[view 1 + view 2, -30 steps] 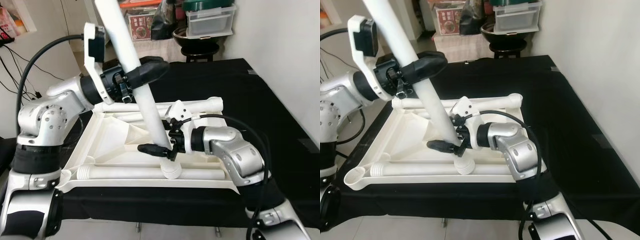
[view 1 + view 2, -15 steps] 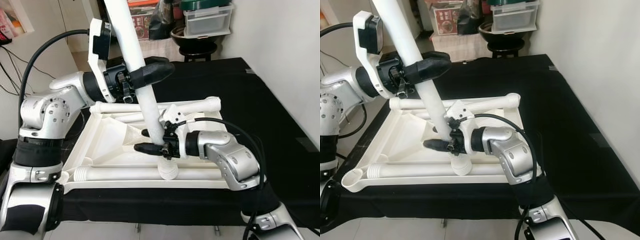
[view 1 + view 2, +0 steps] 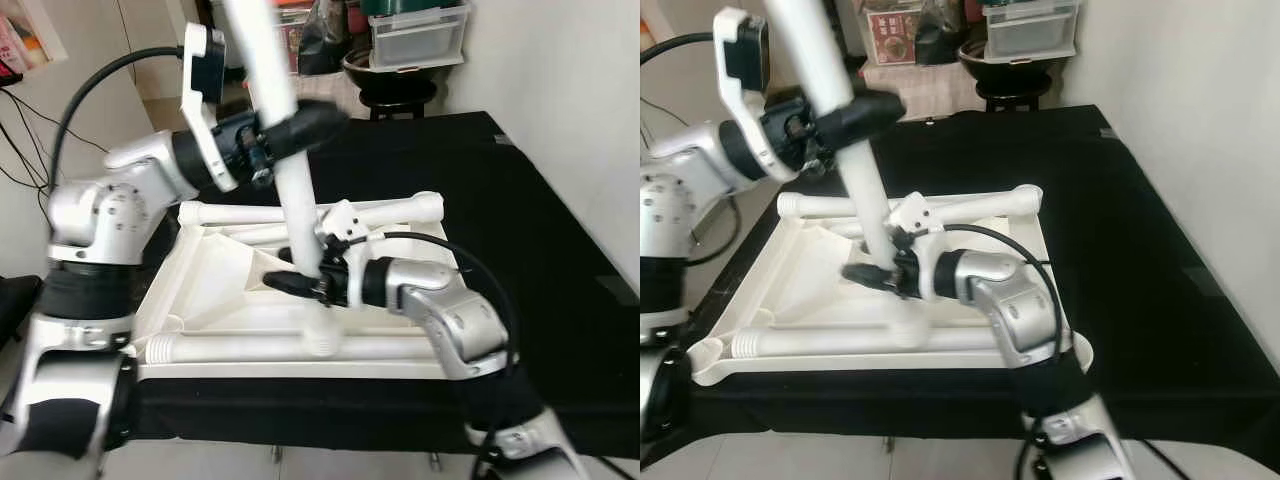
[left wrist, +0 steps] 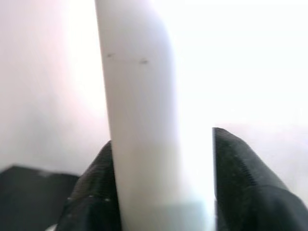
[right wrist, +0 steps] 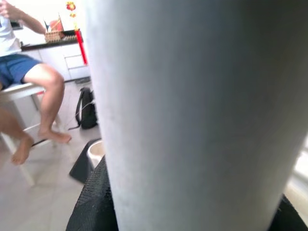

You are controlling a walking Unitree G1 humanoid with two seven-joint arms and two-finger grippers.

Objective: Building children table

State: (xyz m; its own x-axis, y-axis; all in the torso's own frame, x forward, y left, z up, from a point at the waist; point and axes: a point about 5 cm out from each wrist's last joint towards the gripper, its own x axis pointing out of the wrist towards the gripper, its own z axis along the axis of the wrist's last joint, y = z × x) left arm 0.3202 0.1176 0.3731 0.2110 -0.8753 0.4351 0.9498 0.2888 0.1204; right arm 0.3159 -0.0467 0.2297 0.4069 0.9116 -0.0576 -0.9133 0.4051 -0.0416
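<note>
— What do we see, left to right?
— Our left end effector point(image 3: 300, 125) is clamped around the upper part of a white leg point(image 3: 290, 190), which stands tilted over the upturned tabletop point(image 3: 215, 285) on the black bench point(image 3: 520, 220).

— And on the right?
— Our right end effector point(image 3: 290, 282) grips the same leg low down, just above its threaded end point(image 3: 322, 345). A seated person's legs point(image 5: 33, 96) show beyond.

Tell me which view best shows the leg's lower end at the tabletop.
Left eye view: the leg runs down to the upturned tabletop, held by both pincers. Right eye view is similar but blurrier. Wrist views show mostly close-up leg surface between fingers.
</note>
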